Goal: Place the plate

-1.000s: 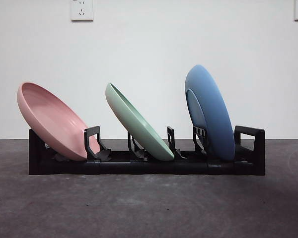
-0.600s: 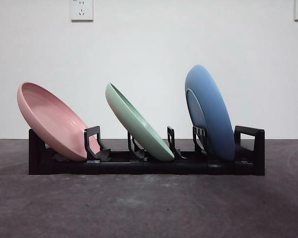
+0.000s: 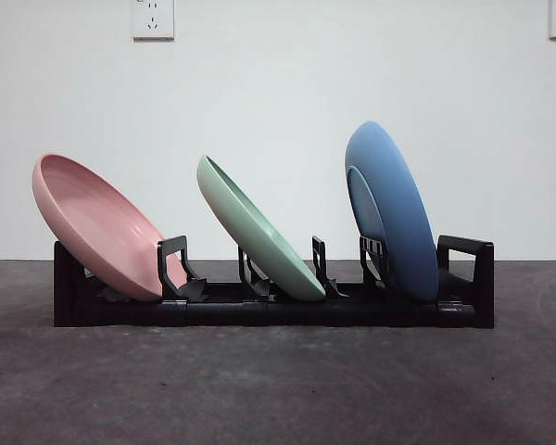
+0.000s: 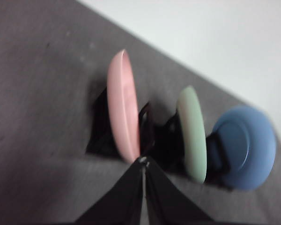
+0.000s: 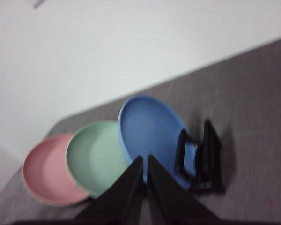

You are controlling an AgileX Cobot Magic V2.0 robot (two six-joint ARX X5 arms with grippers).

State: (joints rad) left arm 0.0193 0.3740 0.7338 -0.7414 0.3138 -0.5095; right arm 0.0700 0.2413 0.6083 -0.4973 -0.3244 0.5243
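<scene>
A black dish rack (image 3: 273, 306) stands on the dark table and holds three tilted plates. A pink plate (image 3: 97, 227) leans in its left slot, a green plate (image 3: 259, 232) in the middle slot, and a blue plate (image 3: 392, 209) in the right slot. The left wrist view shows the pink plate (image 4: 123, 105), the green plate (image 4: 193, 133) and the blue plate (image 4: 246, 146) from above. My left gripper (image 4: 144, 161) is shut and empty, away from the rack. My right gripper (image 5: 144, 159) is shut and empty, away from the rack. Neither gripper shows in the front view.
A white wall stands behind the rack with two sockets (image 3: 153, 17) high on it. The dark grey table (image 3: 278, 389) stretches in front of the rack and to both sides.
</scene>
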